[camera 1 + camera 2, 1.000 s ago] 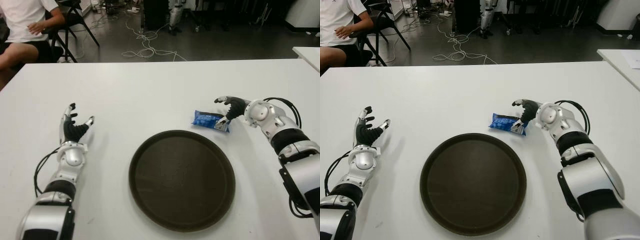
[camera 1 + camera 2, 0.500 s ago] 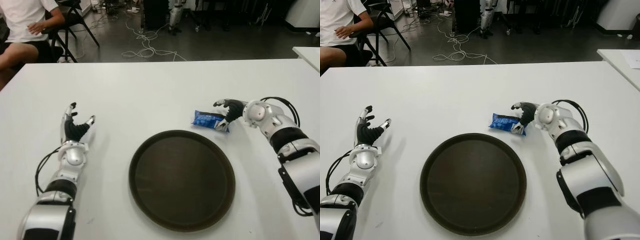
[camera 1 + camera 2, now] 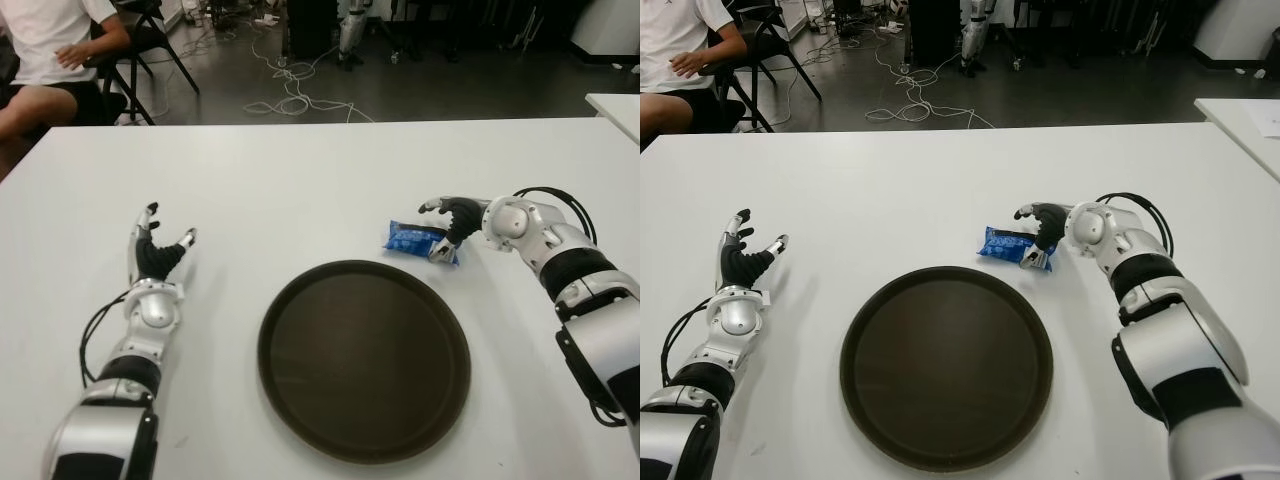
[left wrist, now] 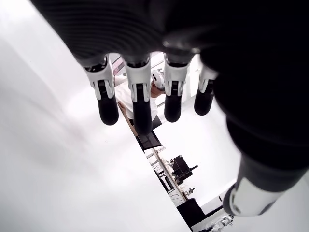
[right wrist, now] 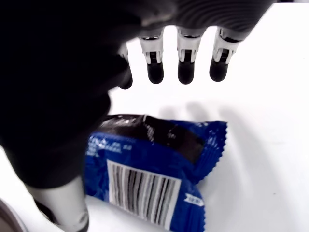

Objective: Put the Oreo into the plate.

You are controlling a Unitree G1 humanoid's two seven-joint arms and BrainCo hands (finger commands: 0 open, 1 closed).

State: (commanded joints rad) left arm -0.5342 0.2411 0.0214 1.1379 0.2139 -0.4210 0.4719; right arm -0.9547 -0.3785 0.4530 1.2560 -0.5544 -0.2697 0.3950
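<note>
Since a second ago, we see the right hand (image 3: 452, 215) has edged lower and closer over the right end of the Oreo (image 3: 420, 240), a glossy, crinkled blue packet lying flat on the smooth white table (image 3: 300, 190) just beyond the round, dark, matte plate (image 3: 364, 358). Its fingers (image 5: 186, 67) arch wide above the packet without gripping it, and only the right wrist view shows the barcode and serrated edge. Left of the plate, the left hand (image 3: 153, 262) shows with fingers spread, holding nothing.
</note>
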